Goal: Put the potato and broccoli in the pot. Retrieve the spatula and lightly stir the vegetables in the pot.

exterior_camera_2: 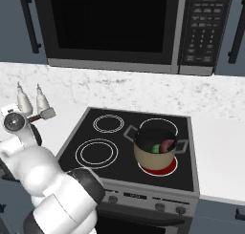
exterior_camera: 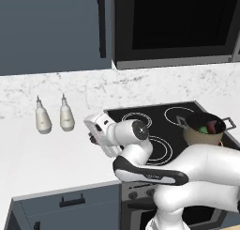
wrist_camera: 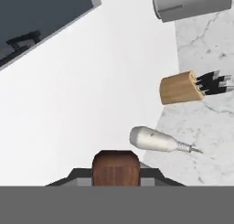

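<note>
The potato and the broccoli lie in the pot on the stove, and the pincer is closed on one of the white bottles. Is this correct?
Not quite. The pincer is closed on the spatula, not on a bottle: the hand view shows its brown handle between the fingers. The potato and broccoli do lie in the pot.

two white bottles (exterior_camera: 43, 117) (exterior_camera: 66, 114), one pot (exterior_camera_2: 154, 153), one knife block (wrist_camera: 182, 88), one spatula (wrist_camera: 115, 168)

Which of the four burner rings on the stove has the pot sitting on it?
The pot sits on the front right burner, the one glowing red. The other three rings are plain white outlines with nothing on them.
</note>
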